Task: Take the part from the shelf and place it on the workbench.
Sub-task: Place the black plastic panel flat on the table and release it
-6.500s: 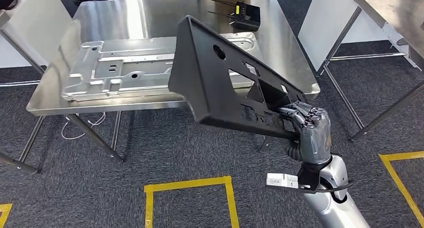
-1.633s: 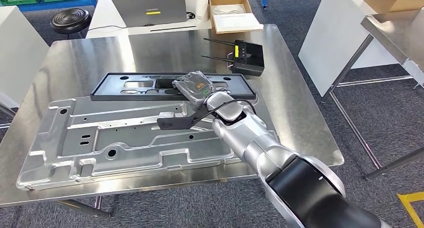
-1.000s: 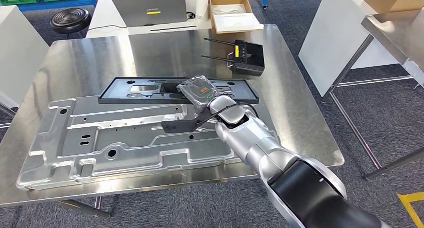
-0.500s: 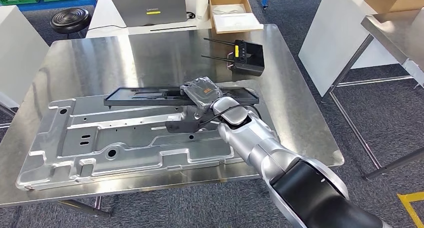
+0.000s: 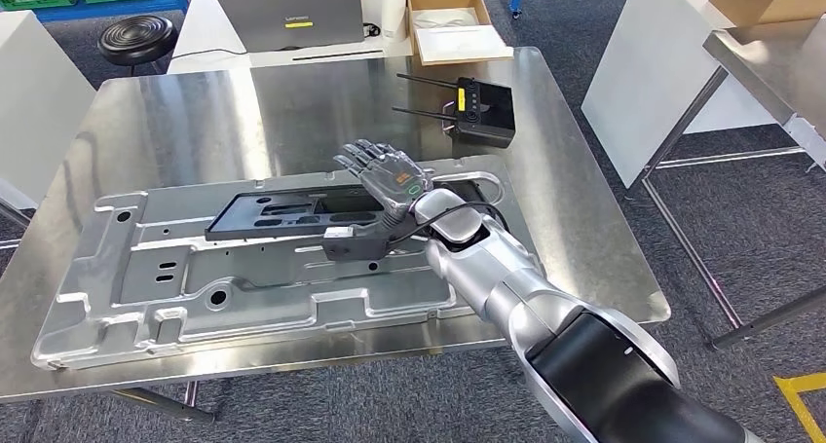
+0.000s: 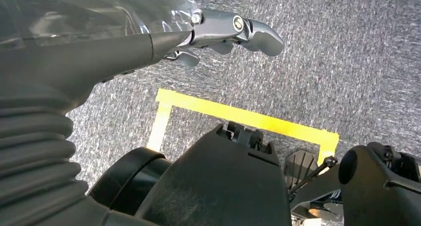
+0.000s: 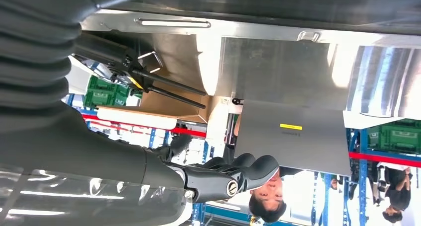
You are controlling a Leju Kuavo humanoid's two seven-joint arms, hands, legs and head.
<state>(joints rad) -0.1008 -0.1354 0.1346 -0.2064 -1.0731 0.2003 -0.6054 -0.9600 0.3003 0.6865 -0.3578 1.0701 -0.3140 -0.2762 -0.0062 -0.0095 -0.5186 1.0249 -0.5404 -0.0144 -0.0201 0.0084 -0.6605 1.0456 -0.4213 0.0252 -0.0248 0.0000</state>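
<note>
The right robot hand (image 5: 378, 173) has let go, fingers now spread, leaving the black part (image 5: 282, 214) flat on the silver panel at its nine o'clock, so placement looks done.

Bright, even overhead light glares off the steel workbench (image 5: 195, 122); wrist views blur up close.

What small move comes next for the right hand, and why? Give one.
Probably lift the right hand up and back toward the body. Its fingers are spread and hold nothing, and the black part already lies on the silver panel atop the workbench.
</note>
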